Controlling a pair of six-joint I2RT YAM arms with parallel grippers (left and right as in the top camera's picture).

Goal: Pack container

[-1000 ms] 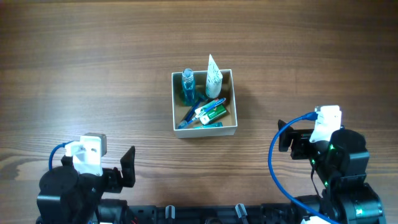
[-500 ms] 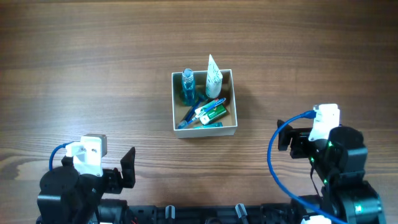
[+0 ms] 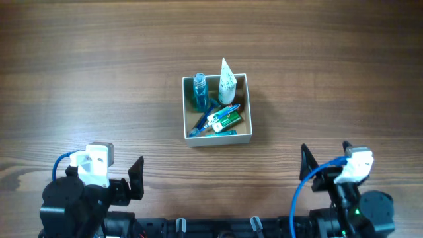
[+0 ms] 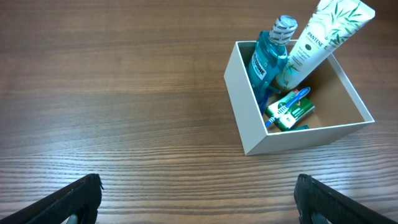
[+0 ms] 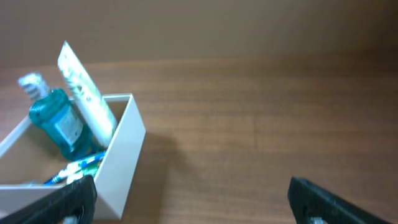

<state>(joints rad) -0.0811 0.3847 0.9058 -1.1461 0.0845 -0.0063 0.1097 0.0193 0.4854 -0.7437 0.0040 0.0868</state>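
The container [image 3: 217, 139] is a square white box with a tan inside, at the table's middle. It holds a blue mouthwash bottle [image 3: 199, 92], a white tube [image 3: 227, 80] leaning at the back, a toothbrush and a green-and-white packet [image 3: 223, 119]. It also shows in the left wrist view [image 4: 298, 138] and the right wrist view [image 5: 121, 165]. My left gripper [image 4: 198, 198] is open and empty, near the front edge left of the box. My right gripper [image 5: 193, 200] is open and empty, near the front edge right of the box.
The wooden table [image 3: 99, 73] shows bare wood grain around the box. The arm bases [image 3: 73, 205] sit along the front edge.
My right arm has pulled back toward the front edge. The left arm and the box contents have not moved.
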